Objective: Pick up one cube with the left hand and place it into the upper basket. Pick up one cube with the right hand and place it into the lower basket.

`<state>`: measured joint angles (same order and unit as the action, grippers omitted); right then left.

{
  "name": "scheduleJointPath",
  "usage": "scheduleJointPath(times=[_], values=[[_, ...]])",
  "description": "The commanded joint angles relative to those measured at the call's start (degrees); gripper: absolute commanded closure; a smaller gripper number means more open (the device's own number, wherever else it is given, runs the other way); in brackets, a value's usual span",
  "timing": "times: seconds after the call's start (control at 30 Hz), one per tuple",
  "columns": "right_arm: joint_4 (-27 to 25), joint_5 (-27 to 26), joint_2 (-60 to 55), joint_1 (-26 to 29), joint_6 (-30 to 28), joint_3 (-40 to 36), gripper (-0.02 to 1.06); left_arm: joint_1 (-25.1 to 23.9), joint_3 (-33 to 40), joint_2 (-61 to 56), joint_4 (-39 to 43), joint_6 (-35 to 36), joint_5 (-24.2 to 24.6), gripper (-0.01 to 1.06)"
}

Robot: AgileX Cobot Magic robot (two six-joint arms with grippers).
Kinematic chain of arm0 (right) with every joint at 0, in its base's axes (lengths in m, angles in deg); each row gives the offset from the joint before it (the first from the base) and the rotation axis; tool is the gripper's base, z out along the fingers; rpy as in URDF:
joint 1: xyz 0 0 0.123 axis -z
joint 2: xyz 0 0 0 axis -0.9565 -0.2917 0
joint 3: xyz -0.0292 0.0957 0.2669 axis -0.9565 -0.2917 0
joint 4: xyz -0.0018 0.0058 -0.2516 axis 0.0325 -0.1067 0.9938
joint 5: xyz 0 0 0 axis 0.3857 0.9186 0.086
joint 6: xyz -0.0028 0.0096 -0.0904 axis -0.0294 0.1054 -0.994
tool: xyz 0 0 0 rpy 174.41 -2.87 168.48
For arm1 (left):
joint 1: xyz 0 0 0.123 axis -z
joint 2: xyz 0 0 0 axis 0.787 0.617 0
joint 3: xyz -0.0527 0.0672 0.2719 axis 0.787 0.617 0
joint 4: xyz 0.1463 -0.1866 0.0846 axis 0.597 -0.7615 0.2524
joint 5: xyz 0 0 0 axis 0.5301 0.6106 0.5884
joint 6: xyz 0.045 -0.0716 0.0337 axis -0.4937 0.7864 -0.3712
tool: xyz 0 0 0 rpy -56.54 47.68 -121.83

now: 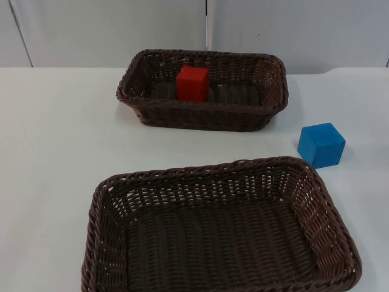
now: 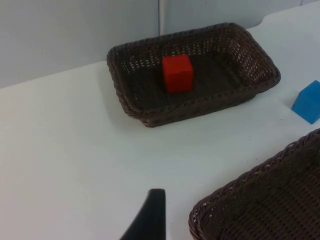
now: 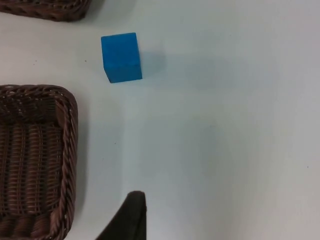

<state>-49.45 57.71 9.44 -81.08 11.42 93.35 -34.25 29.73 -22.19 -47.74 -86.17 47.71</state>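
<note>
While the red cube (image 1: 192, 83) sits inside the far wicker basket (image 1: 146, 112), the blue cube (image 1: 321, 145) rests on the white desk (image 1: 55, 146) to the right, just beyond the far right corner of the near wicker basket (image 1: 100, 207), which holds nothing. One black fingertip of the left claw (image 2: 150, 215) stands over the desk beside the near basket's rim; one fingertip of the right claw (image 3: 129, 217) stands over bare desk nearer than the blue cube. Whether either claw is apart or together, I cannot tell.
</note>
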Motion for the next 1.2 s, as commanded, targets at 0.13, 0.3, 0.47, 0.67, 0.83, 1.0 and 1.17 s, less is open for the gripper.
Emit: scheduleJointPath(times=[0.13, 0.3, 0.47, 0.67, 0.83, 1.0, 1.17], values=[[0.1, -0.3, -6.0, 0.4, -0.1, 3.6, -0.01, 0.3, 0.3, -0.4, 0.3, 0.1, 0.2, 0.16], [0.1, -0.4, -10.7, 0.4, -0.1, 5.1, -0.01, 0.3, 0.3, -0.4, 0.2, 0.1, 0.2, 0.16], [-1.0, -0.6, -15.9, 0.2, -0.1, 5.3, -0.01, 0.3, 0.3, -0.4, 0.2, 0.1, 0.2, 0.16], [-1.0, -0.7, -20.4, -3.5, -0.1, 5.3, -0.01, 0.3, 0.3, -0.4, 0.2, 0.1, 0.2, 0.16], [-1.0, -2.0, -23.8, -7.5, -0.1, 5.3, -0.01, 0.3, 0.3, -0.4, 0.2, 0.1, 0.2, 0.16], [-1.0, -4.1, -27.1, -11.5, -0.1, 5.3, -0.01, 0.3, 0.3, -0.4, 0.2, 0.1, 0.3, 0.16], [-1.0, -5.5, -29.5, -12.6, -0.1, 5.3, -0.01, 0.3, 0.3, -0.4, 0.2, 0.1, 0.5, 0.16]])
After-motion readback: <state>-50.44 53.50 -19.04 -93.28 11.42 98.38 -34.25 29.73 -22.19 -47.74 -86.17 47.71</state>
